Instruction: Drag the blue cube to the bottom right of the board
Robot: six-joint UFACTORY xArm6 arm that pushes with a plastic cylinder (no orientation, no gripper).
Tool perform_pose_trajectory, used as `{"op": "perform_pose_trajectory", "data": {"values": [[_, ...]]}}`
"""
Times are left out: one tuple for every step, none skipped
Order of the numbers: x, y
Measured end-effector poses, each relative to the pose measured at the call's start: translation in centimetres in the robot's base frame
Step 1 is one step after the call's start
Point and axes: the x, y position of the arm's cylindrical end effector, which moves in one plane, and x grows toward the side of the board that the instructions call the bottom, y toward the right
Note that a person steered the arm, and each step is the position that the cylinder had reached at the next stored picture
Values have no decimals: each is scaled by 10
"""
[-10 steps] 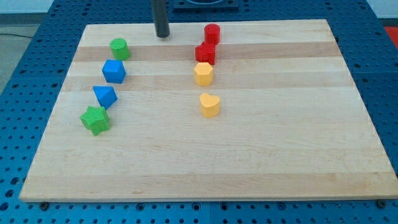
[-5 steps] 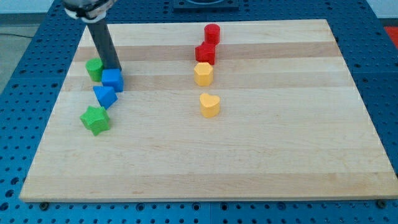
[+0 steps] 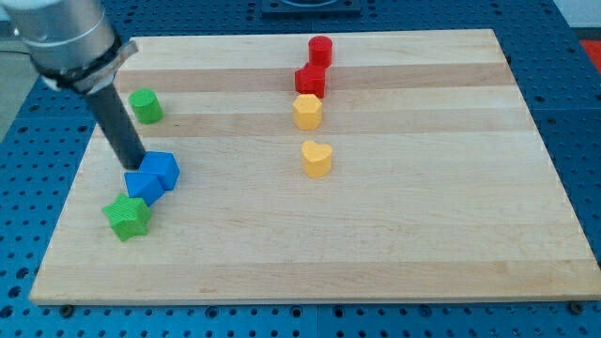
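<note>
My tip (image 3: 134, 167) sits at the upper-left edge of the blue cube (image 3: 144, 185); the rod has no fingers, so nothing is held. The cube lies near the board's (image 3: 423, 253) left edge, touching a second blue block (image 3: 163, 168) on its lower left and just above the green star (image 3: 127, 216). The risk, I judge, is shoving all three together, or sending the star off the left edge. Towards the bottom right the bench is open; the yellow heart (image 3: 317, 159) stands well above that path.

Pale wood board (image 3: 423, 235) carries blue cube (image 3: 144, 185), green star (image 3: 127, 216), yellow heart (image 3: 317, 159).
</note>
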Motion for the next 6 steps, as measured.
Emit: {"op": "perform_pose_trajectory", "data": {"values": [[11, 58], [10, 110], [5, 138], [30, 213], [41, 283], [21, 272]]}}
